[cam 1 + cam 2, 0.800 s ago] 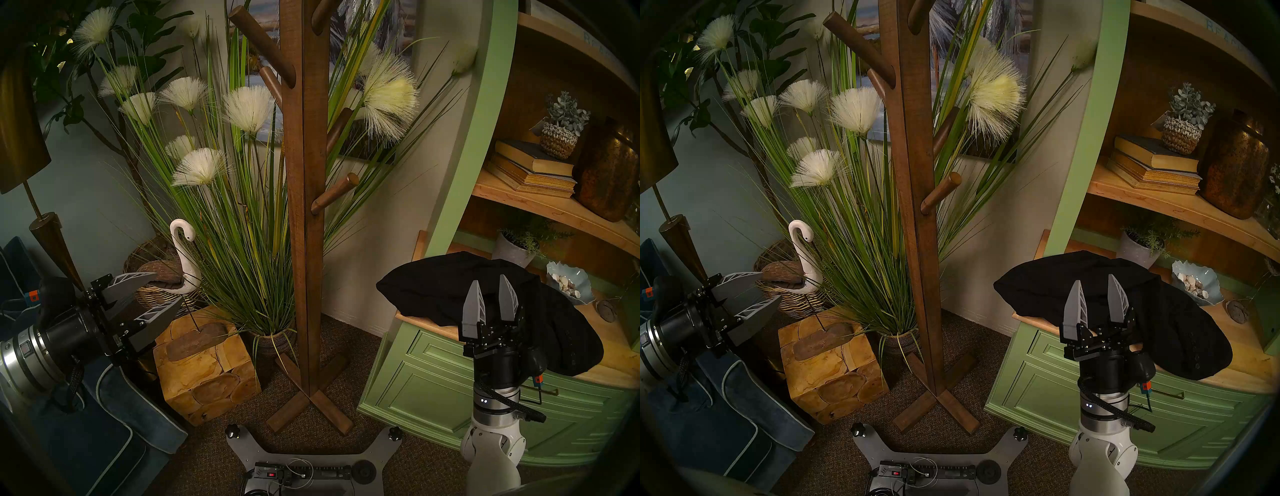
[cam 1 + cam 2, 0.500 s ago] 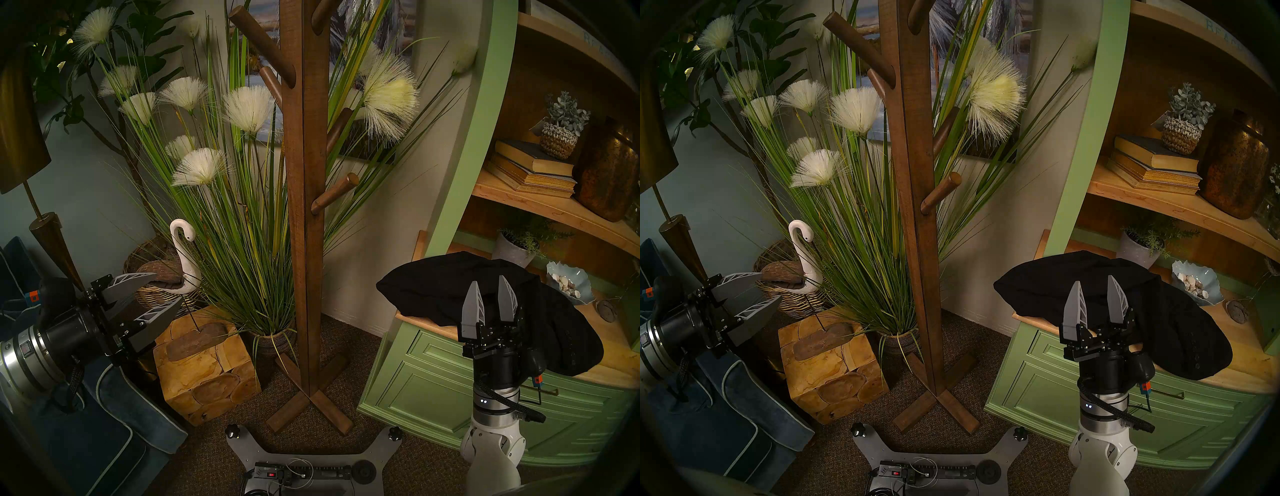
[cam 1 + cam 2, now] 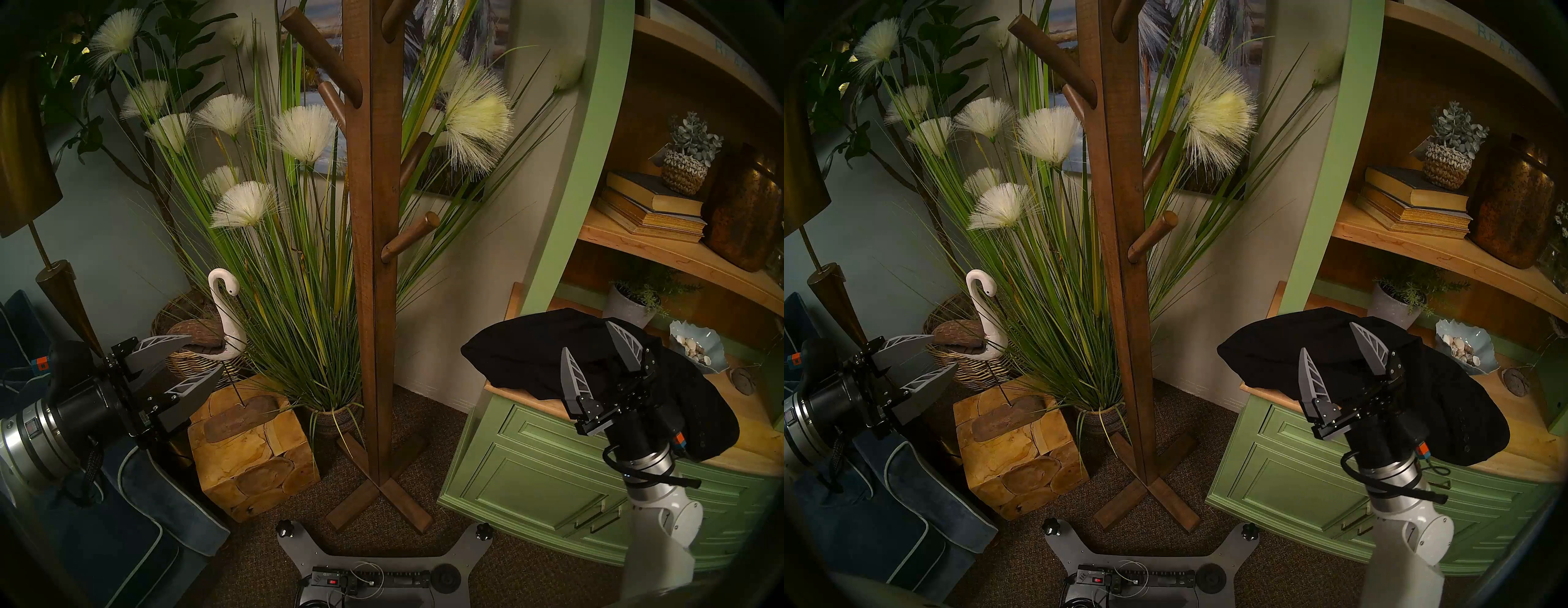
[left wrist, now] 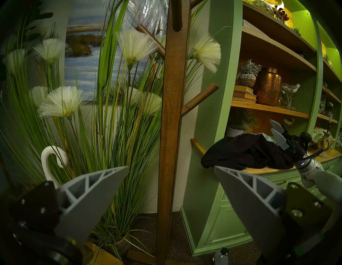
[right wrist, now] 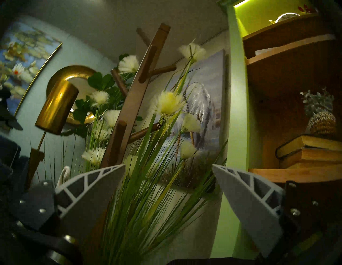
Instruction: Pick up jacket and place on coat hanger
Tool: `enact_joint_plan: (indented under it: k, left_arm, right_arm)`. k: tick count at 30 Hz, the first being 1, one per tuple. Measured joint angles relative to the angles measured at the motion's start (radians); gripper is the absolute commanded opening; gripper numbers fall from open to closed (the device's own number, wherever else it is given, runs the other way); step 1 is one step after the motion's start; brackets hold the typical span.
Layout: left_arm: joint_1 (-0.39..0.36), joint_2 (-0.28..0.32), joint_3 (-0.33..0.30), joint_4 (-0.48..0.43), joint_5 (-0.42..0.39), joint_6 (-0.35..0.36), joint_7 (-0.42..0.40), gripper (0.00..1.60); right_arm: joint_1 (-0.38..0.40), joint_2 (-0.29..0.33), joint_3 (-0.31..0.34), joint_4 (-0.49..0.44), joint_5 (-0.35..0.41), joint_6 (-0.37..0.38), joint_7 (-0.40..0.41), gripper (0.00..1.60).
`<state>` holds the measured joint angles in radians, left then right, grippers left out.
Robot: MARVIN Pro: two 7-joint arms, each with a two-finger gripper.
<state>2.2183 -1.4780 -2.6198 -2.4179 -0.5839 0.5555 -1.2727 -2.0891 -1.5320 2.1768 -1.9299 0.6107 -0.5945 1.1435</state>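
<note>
The black jacket (image 3: 522, 356) lies heaped on the wooden counter of the green cabinet at the right; it also shows in the head right view (image 3: 1263, 356) and the left wrist view (image 4: 240, 153). The brown wooden coat stand (image 3: 375, 254) rises at the centre with bare pegs (image 3: 1119, 254) (image 4: 172, 129) (image 5: 129, 111). My right gripper (image 3: 586, 337) (image 3: 1327, 337) is open and empty, tilted, with its fingers pointing up over the jacket's middle. I cannot tell whether it touches the jacket. My left gripper (image 3: 207, 351) (image 4: 171, 166) is open and empty at the far left, aimed toward the stand.
The green cabinet (image 3: 530, 446) carries shelves with books, pots and a shell bowl (image 3: 695, 346) behind the jacket. A tall grass plant (image 3: 297, 254), a swan figure (image 3: 225, 305) and a wooden block (image 3: 250, 446) stand left of the stand. A brass lamp (image 3: 25, 170) and a blue cushion (image 3: 140, 530) are at the left.
My right arm has swung to the right and the gripper has tilted and moved further over the jacket, jaws spread wider. The left arm and the jacket have not moved.
</note>
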Motion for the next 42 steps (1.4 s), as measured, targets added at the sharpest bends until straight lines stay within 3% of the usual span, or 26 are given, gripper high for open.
enact_joint_plan:
  k: [5, 16, 23, 25, 37, 42]
  left_arm:
    - [-0.001, 0.000, 0.000, 0.000, 0.000, 0.000, 0.000, 1.60]
    - [-0.001, 0.000, 0.000, 0.000, 0.002, -0.001, -0.001, 1.60]
    - [-0.002, -0.001, 0.000, 0.000, 0.002, -0.001, -0.001, 1.60]
    - [-0.002, -0.002, 0.000, 0.000, 0.002, -0.001, -0.001, 1.60]
    - [-0.003, -0.005, 0.000, 0.000, 0.002, 0.001, -0.001, 1.60]
    - [-0.003, -0.005, 0.000, 0.000, 0.002, 0.001, 0.000, 1.60]
  right_arm:
    - [0.015, 0.052, 0.037, 0.001, -0.110, 0.060, 0.008, 1.60]
    - [0.105, 0.159, 0.072, 0.031, -0.107, 0.239, -0.043, 1.60]
    - [0.150, 0.227, 0.079, 0.070, -0.197, 0.320, -0.017, 1.60]
    - [0.152, 0.251, 0.077, 0.069, -0.231, 0.326, 0.003, 1.60]
    - [0.169, 0.272, 0.074, 0.056, -0.239, 0.291, 0.050, 1.60]
    - [0.160, 0.306, 0.030, 0.054, -0.361, 0.239, 0.089, 1.60]
